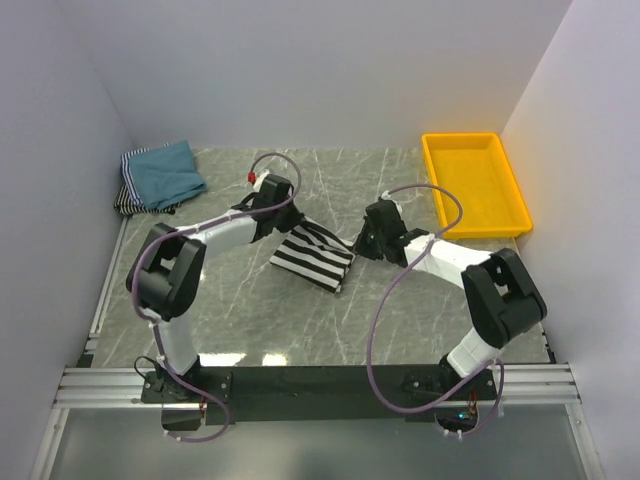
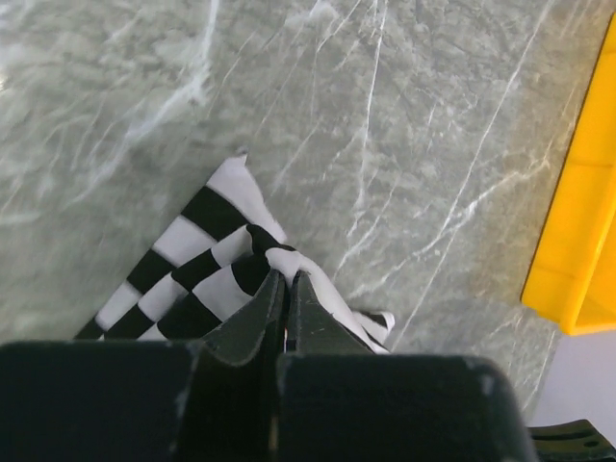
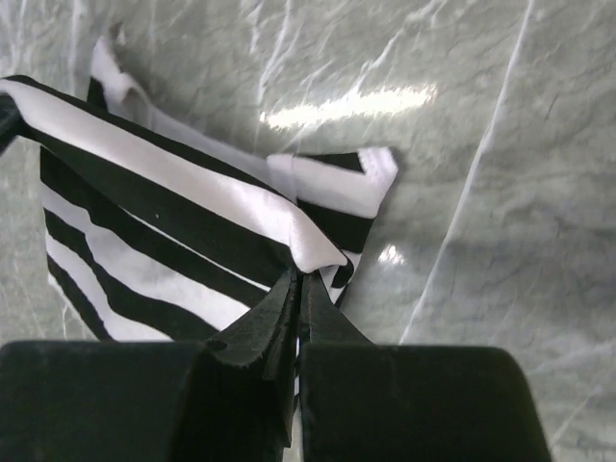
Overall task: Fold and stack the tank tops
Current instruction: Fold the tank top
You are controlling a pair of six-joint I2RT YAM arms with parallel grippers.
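Note:
The black-and-white striped tank top [image 1: 313, 257] hangs folded at the table's middle, held up between both grippers. My left gripper [image 1: 292, 222] is shut on its upper left edge; the cloth [image 2: 207, 265] bunches at my fingertips. My right gripper [image 1: 360, 244] is shut on its right corner, and the striped cloth [image 3: 173, 221] spreads out to the left of it. The teal-blue tank top [image 1: 166, 172] lies folded at the far left on top of a finely striped one [image 1: 128, 196].
A yellow plastic tray [image 1: 473, 185] stands at the back right; its edge also shows in the left wrist view [image 2: 582, 231]. White walls close in on the left, back and right. The grey marble table [image 1: 260, 310] lies bare in front of the cloth.

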